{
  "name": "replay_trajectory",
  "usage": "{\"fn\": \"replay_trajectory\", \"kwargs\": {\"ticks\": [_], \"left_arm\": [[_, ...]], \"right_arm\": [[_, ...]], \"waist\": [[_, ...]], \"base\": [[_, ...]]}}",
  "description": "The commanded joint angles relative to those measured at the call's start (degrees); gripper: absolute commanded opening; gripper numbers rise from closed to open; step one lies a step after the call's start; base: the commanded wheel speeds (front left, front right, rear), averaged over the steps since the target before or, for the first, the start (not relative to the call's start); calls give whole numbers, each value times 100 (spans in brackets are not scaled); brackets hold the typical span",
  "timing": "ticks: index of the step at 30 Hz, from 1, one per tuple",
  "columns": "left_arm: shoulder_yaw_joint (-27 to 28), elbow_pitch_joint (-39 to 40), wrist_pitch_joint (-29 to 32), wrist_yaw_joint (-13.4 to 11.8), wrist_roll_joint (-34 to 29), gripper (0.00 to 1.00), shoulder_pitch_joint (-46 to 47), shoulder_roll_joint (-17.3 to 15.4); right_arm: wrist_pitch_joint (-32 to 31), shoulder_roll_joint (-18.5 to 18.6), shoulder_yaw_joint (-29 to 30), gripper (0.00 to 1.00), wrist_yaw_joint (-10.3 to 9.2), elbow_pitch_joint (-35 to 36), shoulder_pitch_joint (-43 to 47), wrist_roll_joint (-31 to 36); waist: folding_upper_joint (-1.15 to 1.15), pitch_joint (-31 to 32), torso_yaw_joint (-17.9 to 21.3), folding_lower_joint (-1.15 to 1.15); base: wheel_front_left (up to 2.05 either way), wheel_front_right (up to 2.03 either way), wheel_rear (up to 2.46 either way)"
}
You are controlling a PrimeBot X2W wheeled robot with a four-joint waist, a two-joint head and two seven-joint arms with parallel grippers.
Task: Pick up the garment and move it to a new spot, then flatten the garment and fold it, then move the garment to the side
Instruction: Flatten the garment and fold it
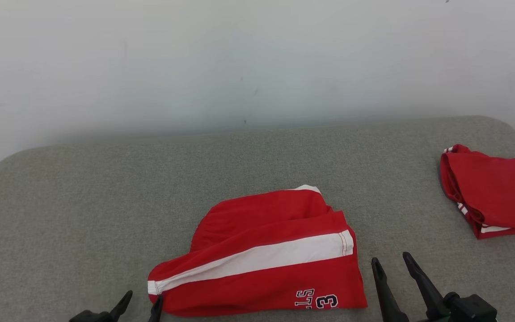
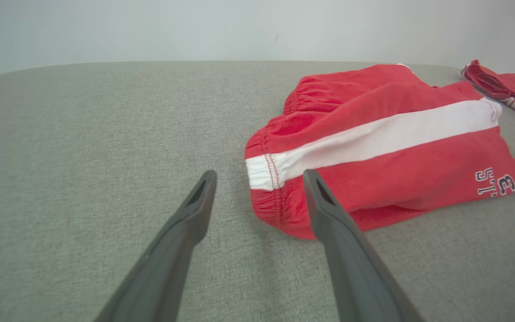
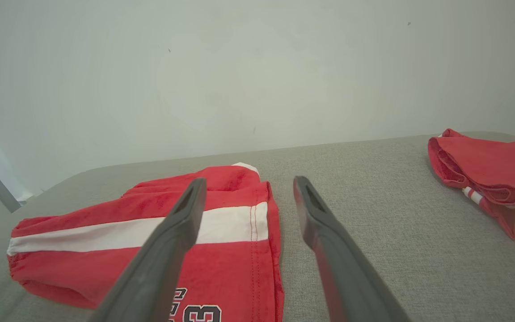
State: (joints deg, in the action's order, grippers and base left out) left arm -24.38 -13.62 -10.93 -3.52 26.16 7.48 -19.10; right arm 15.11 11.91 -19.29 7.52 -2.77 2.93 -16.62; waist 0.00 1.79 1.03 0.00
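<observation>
The garment is a pair of red shorts with a white side stripe and dark lettering, lying folded on the grey padded table near its front middle. It also appears in the left wrist view and the right wrist view. My left gripper stands open at the garment's waistband corner, one fingertip at the cloth's edge, nothing between the fingers. Just off the garment's right hem my right gripper is open and empty, its fingers pointing away over the table.
A second red garment with white trim and dark numbers lies folded at the table's right edge, also in the right wrist view. A pale wall rises behind the table. Bare grey surface stretches to the left and behind the shorts.
</observation>
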Motion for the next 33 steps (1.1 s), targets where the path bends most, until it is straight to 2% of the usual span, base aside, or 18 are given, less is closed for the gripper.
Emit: {"fn": "replay_trajectory", "kwargs": {"ticks": [1,6,19,20,21,22,23,24,30,33], "left_arm": [[-21,-71,74,44,41,100,76,-14],[-116,-288,372,197,164,100,323,22],[-187,-513,779,220,247,100,633,2],[-191,-517,782,231,252,91,640,1],[-198,-520,789,239,253,63,644,-1],[-205,-505,770,245,255,47,656,1],[-210,-493,746,228,253,18,665,1],[-216,-483,733,235,252,0,668,-2],[-234,-381,608,258,205,0,675,-43],[-254,-327,569,271,210,0,632,-54]], "right_arm": [[-2,27,-13,100,-7,-1,-24,-16],[-2,37,-19,100,-7,-5,-43,-28],[-2,91,-71,100,-7,-7,-70,-24],[-2,96,-72,100,-7,-12,-69,-21],[-2,100,-73,100,-7,-15,-69,-18],[-2,101,-72,100,-7,-18,-70,-18],[-2,103,-74,100,-7,-22,-75,-17],[-2,105,-76,100,-7,-27,-84,-18],[-2,71,-199,100,-7,-190,-231,-124],[-2,74,-307,100,-7,-581,-481,-196]], "waist": [[0,-29,37,0],[0,-63,89,0],[0,-160,130,0],[0,-163,129,0],[0,-165,127,0],[0,-167,123,0],[0,-170,120,0],[0,-172,116,0],[0,-224,96,0],[0,-271,93,0]], "base": [[0,0,0],[0,0,0],[0,0,0],[0,0,0],[0,0,0],[0,0,0],[0,0,0],[0,0,0],[0,0,0],[0,0,0]]}}
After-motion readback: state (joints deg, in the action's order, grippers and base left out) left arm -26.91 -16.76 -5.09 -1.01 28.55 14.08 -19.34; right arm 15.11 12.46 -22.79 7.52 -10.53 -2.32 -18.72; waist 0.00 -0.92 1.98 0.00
